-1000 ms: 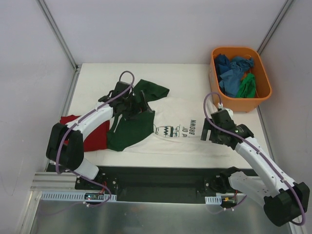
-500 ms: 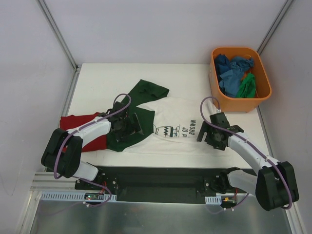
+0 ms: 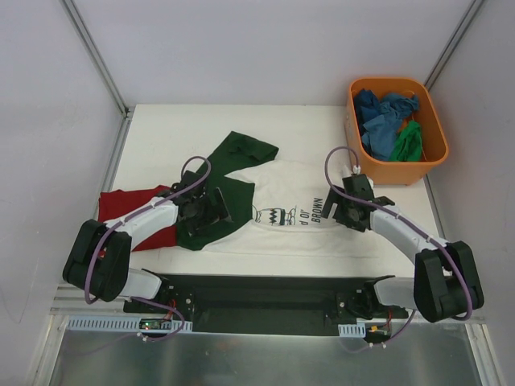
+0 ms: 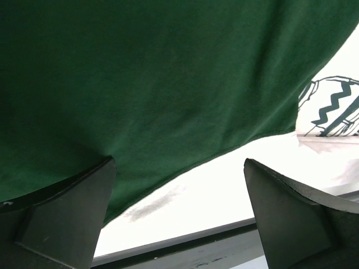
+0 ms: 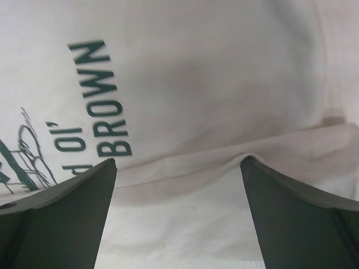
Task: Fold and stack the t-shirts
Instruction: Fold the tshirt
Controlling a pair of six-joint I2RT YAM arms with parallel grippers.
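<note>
Grasp stage on printed t-shirt, both grippers empty

Finds the white t-shirt (image 3: 298,221), dark green in the sleeves and lettered "BROWN", spread flat in the middle of the table (image 3: 161,137), with green cloth turned over its left part. Places the left gripper (image 3: 211,211) low over that green cloth, spread wide and holding nothing. Places the right gripper (image 3: 344,211) low over the white cloth beside the lettering, likewise spread wide and empty.

Judged step: taking hold of both sides for the next fold. Lower until one finger slides under a cloth edge. Pinch this shirt's layers only. Close both sides together, lift evenly and keep the crease straight. Avoid dragging the dark red t-shirt (image 3: 133,209), just beside the green at the left.

Counted: two arms, two t-shirts on the table, and one orange tub (image 3: 398,172) at the far right. Inside, blue cloth (image 3: 378,112) and green cloth (image 3: 409,141); number of garments not determinable.
</note>
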